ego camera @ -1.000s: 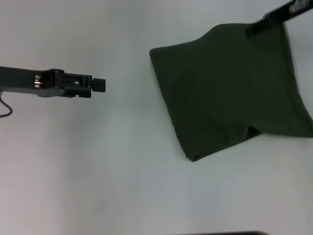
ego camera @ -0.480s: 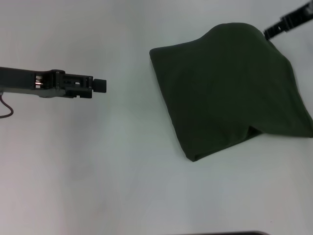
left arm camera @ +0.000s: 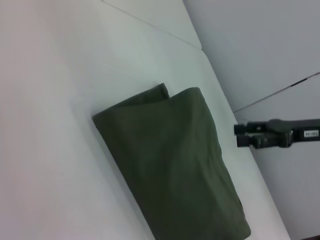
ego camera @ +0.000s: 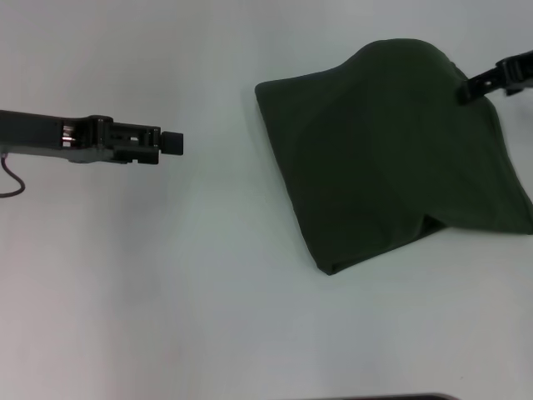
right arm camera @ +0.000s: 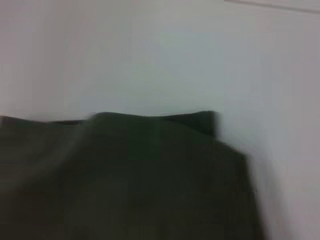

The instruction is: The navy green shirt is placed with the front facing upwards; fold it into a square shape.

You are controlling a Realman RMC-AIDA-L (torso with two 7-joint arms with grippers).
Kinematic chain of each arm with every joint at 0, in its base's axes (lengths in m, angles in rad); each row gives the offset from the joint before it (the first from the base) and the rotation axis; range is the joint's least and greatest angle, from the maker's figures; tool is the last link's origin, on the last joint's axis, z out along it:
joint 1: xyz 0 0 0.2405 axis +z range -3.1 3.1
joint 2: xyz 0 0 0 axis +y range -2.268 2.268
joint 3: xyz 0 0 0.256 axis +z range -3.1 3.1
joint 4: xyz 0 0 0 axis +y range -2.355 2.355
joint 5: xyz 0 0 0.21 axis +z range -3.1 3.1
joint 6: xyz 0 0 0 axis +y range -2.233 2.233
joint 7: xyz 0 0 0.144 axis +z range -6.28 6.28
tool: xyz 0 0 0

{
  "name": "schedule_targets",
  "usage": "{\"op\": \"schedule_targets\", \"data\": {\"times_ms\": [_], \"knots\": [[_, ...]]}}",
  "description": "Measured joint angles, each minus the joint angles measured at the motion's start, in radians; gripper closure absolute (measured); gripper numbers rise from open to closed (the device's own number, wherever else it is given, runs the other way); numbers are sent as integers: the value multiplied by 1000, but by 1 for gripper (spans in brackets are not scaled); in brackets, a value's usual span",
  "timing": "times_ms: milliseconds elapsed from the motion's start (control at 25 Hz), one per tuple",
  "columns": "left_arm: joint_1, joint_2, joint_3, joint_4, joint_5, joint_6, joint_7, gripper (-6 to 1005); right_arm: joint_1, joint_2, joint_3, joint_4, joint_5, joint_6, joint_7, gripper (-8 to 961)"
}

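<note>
I see the navy green shirt lying folded on the white table, right of centre, unchanged, its long axis running diagonally from the near fold toward the far right. The left gripper hovers well left, holding nothing; I cannot tell its opening. The right gripper has slid off the far corner; its fingers are unclear.
</note>
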Motion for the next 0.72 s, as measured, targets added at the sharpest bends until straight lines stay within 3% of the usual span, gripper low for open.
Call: {"op": "schedule_targets", "data": {"times_ms": [200, 280, 480, 720], "knots": [[-4, 0, 4, 0, 0, 1, 0, 216, -40, -83, 128, 186, 339, -100, -138, 23], [-4, 0, 4, 0, 0, 1, 2, 216, -80, -101, 139, 198, 420, -116, -165, 23], [0, 0, 0, 0, 0, 1, 14, 216, -185, -120, 195, 205, 517, -125, -278, 23], [4, 0, 0, -1, 0, -7, 16, 216, -309, -128, 369, 260, 586, -123, -534, 24]]}}
